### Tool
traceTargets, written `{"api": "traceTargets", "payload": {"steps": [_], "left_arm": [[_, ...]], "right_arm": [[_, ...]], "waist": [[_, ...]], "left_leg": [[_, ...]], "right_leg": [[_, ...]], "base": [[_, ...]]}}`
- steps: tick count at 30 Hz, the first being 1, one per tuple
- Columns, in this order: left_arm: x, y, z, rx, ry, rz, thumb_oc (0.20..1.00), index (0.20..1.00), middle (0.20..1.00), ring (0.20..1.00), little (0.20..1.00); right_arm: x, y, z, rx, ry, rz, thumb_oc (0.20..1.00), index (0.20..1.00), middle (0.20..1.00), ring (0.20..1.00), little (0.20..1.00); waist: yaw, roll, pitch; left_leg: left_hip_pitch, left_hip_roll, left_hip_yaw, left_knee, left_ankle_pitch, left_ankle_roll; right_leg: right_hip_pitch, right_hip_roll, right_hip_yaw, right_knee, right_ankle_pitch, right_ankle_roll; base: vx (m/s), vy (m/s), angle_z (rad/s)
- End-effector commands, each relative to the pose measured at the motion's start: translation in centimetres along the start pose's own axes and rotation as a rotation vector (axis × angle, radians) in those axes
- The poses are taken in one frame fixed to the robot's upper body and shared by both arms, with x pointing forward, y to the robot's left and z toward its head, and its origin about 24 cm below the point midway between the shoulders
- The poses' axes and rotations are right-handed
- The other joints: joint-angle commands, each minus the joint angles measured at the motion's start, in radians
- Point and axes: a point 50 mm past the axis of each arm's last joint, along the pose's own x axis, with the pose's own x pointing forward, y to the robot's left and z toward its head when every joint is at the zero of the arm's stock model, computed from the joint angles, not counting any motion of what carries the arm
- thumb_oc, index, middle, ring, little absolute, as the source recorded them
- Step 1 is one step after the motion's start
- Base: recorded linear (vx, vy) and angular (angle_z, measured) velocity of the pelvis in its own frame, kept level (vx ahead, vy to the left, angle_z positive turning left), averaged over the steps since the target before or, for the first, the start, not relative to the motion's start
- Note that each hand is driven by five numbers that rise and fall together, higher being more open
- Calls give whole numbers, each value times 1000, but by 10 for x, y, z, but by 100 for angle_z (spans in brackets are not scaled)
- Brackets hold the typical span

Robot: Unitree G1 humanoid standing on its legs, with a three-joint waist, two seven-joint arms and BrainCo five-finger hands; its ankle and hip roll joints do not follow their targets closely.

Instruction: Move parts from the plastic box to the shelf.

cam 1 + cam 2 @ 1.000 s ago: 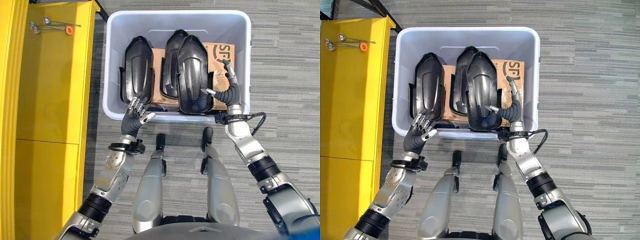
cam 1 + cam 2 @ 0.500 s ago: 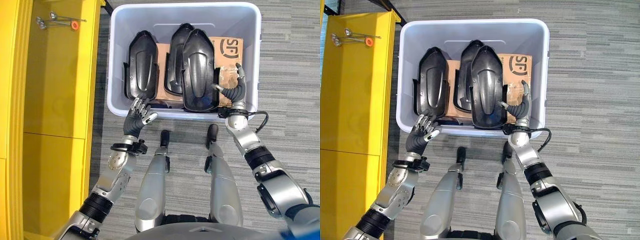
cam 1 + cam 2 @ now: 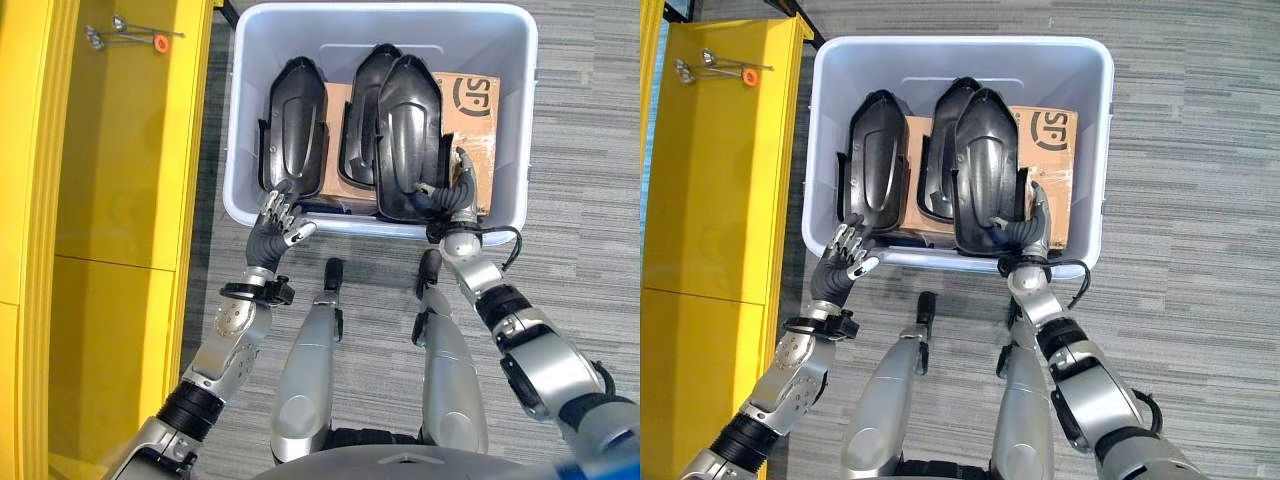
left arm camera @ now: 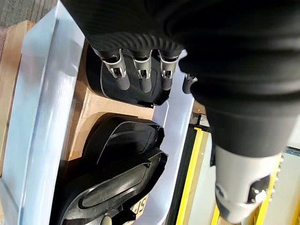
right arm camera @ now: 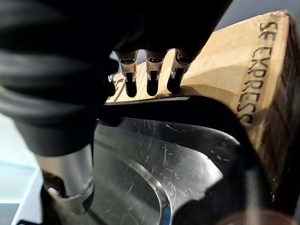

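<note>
A pale plastic box (image 3: 527, 110) on the floor holds three black moulded parts lying on a cardboard carton (image 3: 472, 105): a left one (image 3: 293, 125), a middle one (image 3: 362, 95) and a right one (image 3: 408, 130) overlapping the middle one. My right hand (image 3: 455, 200) is at the right part's near right edge. Its fingers (image 5: 152, 77) hook over the rim of that part (image 5: 164, 154), against the carton. My left hand (image 3: 272, 228) hovers at the box's near wall by the left part's near end, fingers (image 4: 140, 75) relaxed and holding nothing.
A yellow shelf (image 3: 120, 200) runs along the left side, right next to the box. A few metal tools with an orange piece (image 3: 130, 35) lie at its far end. Grey carpet surrounds the box on the right and near sides.
The camera has shifted. My right hand has come down at the right part's edge and its fingers have stayed spread. The left hand has barely moved.
</note>
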Motion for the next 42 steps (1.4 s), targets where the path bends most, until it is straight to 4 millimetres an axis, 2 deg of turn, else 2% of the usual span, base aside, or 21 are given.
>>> {"api": "traceTargets", "payload": {"steps": [1,2,7,10,11,12,18,28,34,38,41,42], "left_arm": [[-8,-17,14,-11,-59,-110,1000,1000,1000,1000,1000],[-8,-17,14,-11,-59,-110,1000,1000,1000,1000,1000],[-6,-23,12,-20,-44,-156,1000,1000,1000,1000,1000],[-6,-24,11,-18,-42,-166,1000,1000,1000,1000,1000],[-6,-24,11,-18,-42,-168,1000,1000,1000,1000,1000],[-6,-24,12,-17,-41,-170,1000,1000,1000,1000,1000],[-6,-23,13,-13,-45,-168,1000,1000,1000,1000,1000],[-7,-21,15,-2,-47,-168,1000,1000,1000,1000,1000],[-8,-22,14,3,-38,-183,1000,1000,1000,1000,1000],[-8,-20,15,9,-37,-188,1000,1000,1000,1000,1000],[-8,-15,15,21,-37,-168,1000,1000,1000,1000,1000],[-8,-11,15,33,-36,-143,1000,1000,1000,1000,1000]], "right_arm": [[10,-13,-22,143,226,-31,1000,1000,1000,1000,1000],[10,-13,-22,143,226,-31,1000,1000,1000,1000,1000],[12,-26,-44,88,381,-24,1000,1000,1000,1000,1000],[10,-24,-48,27,383,14,1000,1000,1000,1000,1000],[9,-24,-49,11,381,27,580,580,580,580,580],[9,-21,-48,-24,374,52,200,200,200,200,200],[8,-16,-45,-228,304,131,200,200,200,200,200],[3,-10,-48,-424,228,192,200,200,200,200,200],[1,-16,-56,-584,223,226,200,200,200,200,200],[3,-28,-62,-556,262,189,200,200,200,200,200],[7,-33,-56,-471,239,133,200,200,200,200,200],[9,-32,-48,-367,209,95,200,200,200,200,200]], "waist": [[39,45,-18],[39,45,-17],[69,69,-20],[76,75,-22],[77,76,-22],[80,77,-23],[82,71,-23],[82,54,-25],[86,44,-22],[88,40,-23],[83,26,-26],[73,9,-30]], "left_leg": [[12,6,57,-15,-29,7],[12,6,57,-15,-30,7],[3,-2,54,8,-38,11],[2,-3,52,12,-38,13],[2,-3,51,11,-38,14],[1,-5,50,11,-37,14],[-5,-9,48,15,-35,16],[-6,-12,40,15,-34,18],[-2,-13,30,16,-31,17],[2,-14,25,15,-30,17],[15,-10,24,7,-27,16],[28,-8,20,-3,-24,14]], "right_leg": [[-25,-102,25,162,-116,91],[-25,-102,25,162,-116,91],[-18,-109,19,168,-122,93],[-16,-110,17,168,-124,93],[-15,-110,16,168,-123,94],[-17,-110,16,169,-123,94],[-16,-110,13,170,-121,92],[-2,-108,5,165,-118,93],[14,-111,-4,161,-117,93],[27,-110,-12,160,-119,93],[42,-107,-15,150,-115,94],[56,-102,-18,139,-113,93]], "base": [[0,0,0],[0,0,0],[1,-1,-1],[5,-4,6],[0,0,0],[0,0,0],[-3,0,4],[-5,-2,3],[-5,-1,3],[-9,1,12],[-4,1,4],[-6,-11,4]]}}
